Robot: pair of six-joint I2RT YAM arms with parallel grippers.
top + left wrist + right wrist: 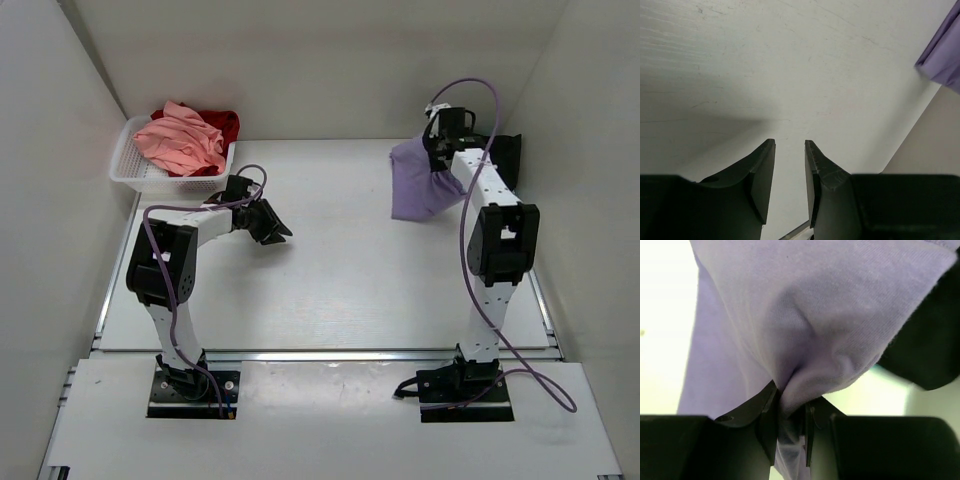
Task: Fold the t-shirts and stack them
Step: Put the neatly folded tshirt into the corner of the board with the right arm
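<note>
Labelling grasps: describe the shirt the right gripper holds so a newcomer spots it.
At the far right of the table, the right gripper is shut. The lavender t-shirt hangs bunched from it: the only purple cloth, with black cloth beside it.

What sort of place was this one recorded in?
Probably a lab test cell: plain white walls box in a white table, two robot arms are bolted at its near edge, a mesh basket of t-shirts sits in the far left corner, and the right tool pinches a lavender t-shirt.
</note>
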